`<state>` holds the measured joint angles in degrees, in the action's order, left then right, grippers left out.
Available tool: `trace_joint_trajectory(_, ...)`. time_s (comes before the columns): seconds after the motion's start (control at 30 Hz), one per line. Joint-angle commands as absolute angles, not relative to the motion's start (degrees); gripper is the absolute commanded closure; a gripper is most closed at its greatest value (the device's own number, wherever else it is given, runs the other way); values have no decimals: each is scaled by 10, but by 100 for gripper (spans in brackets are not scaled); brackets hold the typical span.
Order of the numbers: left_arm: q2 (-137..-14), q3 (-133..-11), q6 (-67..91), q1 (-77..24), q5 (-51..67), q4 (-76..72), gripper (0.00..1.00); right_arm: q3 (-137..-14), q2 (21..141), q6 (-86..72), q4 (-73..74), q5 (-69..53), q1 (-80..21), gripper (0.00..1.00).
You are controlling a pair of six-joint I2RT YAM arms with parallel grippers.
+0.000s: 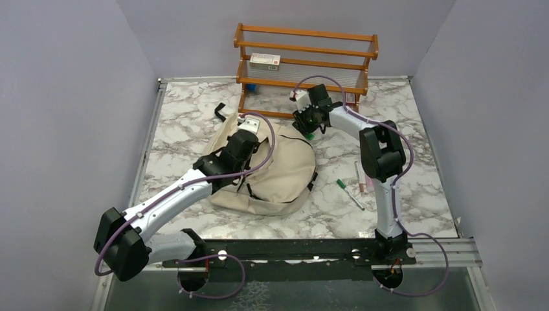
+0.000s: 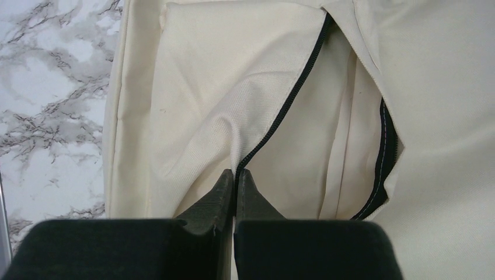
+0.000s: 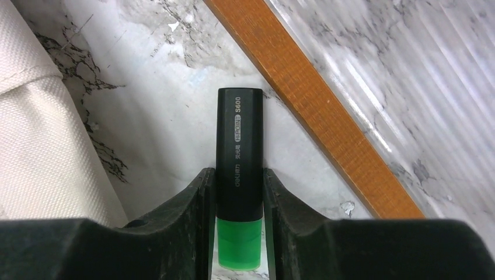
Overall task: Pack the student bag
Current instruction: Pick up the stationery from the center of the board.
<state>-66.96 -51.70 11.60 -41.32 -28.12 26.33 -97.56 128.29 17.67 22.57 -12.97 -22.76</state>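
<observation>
The student bag [image 1: 285,175], cream canvas with black zippers, lies flat in the middle of the marble table [image 1: 194,123]. My left gripper [image 1: 252,139] is down on its top. In the left wrist view, that gripper [image 2: 236,175] is shut on the bag's [image 2: 222,93] black zipper edge [image 2: 292,93], pinching the fabric. My right gripper [image 1: 309,129] is behind the bag, in front of the wooden rack. It [image 3: 239,175] is shut on a highlighter [image 3: 239,140] with a black body and green cap. The bag's edge [image 3: 41,134] lies to the left of it.
A wooden rack [image 1: 304,61] stands at the back, with a small box [image 1: 265,60] on a shelf; its bottom rail [image 3: 315,99] runs just behind the highlighter. A green pen [image 1: 349,194] and a pale pen [image 1: 358,176] lie right of the bag. A black strap [image 1: 221,111] pokes out behind it.
</observation>
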Motion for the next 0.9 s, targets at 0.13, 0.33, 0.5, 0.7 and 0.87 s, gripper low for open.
trace_joint_trajectory(0.13,-683,-551,122,-410,-276,263,100,-873,1192,87,194,-19,-223,78)
trace_joint_trajectory(0.33,-674,-553,139,-410,-277,259,100,-823,1126,5,202,83,-222,89)
trace_joint_trajectory(0.5,-658,-555,147,-410,-256,235,100,-759,1044,-58,202,115,-223,91)
trace_joint_trajectory(0.7,-658,-554,162,-410,-263,219,100,-683,901,-98,169,10,-223,90)
trace_joint_trajectory(0.87,-651,-536,183,-409,-281,197,100,-663,850,-167,168,-199,-226,92)
